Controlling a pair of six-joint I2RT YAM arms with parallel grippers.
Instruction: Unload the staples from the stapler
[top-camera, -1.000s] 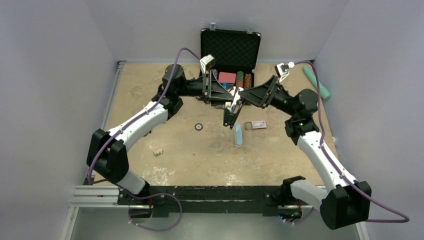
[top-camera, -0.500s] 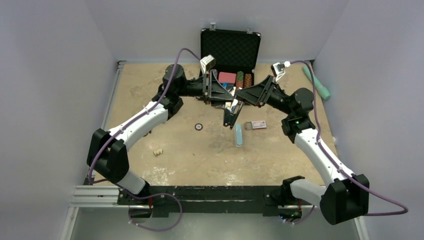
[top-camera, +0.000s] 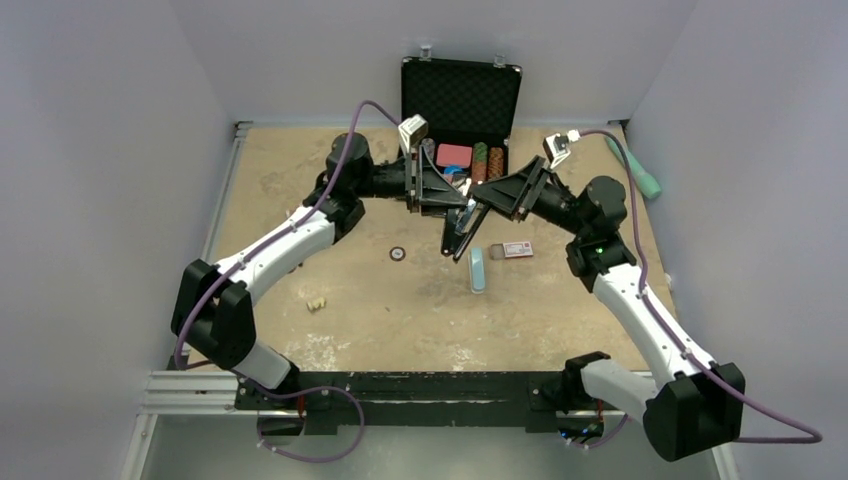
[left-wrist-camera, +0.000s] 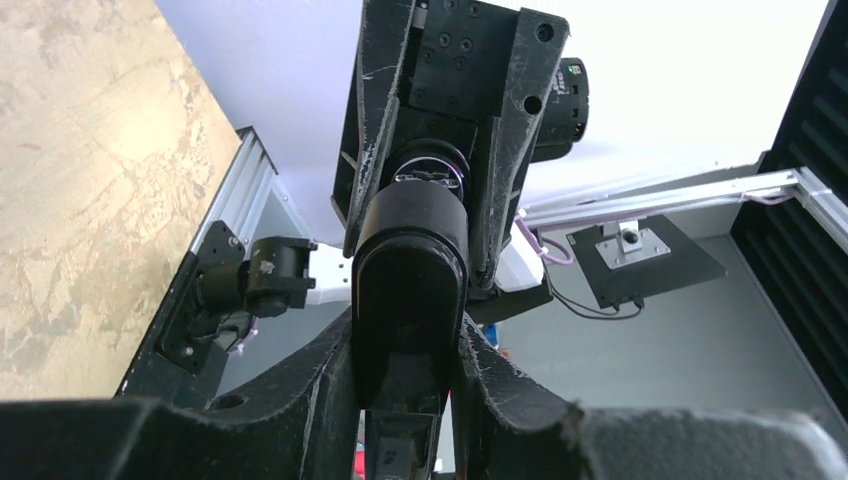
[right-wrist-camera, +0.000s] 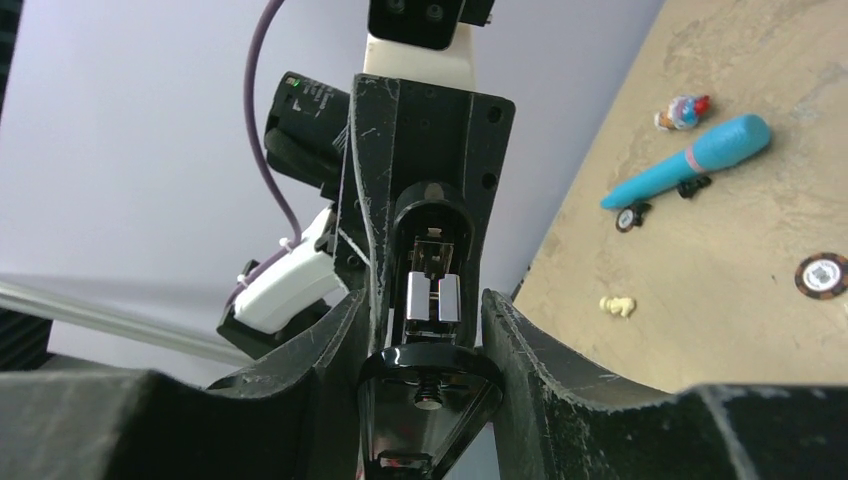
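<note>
A black stapler (top-camera: 460, 228) hangs in mid-air over the table's middle, between both arms. My left gripper (top-camera: 452, 195) is shut on it; in the left wrist view its fingers (left-wrist-camera: 330, 380) press on both sides of the stapler's rounded black body (left-wrist-camera: 408, 270). My right gripper (top-camera: 480, 198) comes from the right. In the right wrist view its jaws (right-wrist-camera: 425, 305) lie against the stapler's glossy base (right-wrist-camera: 430, 390). Shiny metal parts (right-wrist-camera: 432, 297) show inside the opened stapler. I cannot tell whether any of them are the staples.
An open black case (top-camera: 461, 95) with chips stands at the back. On the table lie a light-blue stapler (top-camera: 477, 268), a small card box (top-camera: 518, 249), a chip (top-camera: 397, 254), a cream lump (top-camera: 316, 304) and a teal tool (top-camera: 633, 165).
My right gripper has narrowed from wide open onto the stapler and shifted slightly left. The left gripper keeps its hold, and the stapler has tilted a little.
</note>
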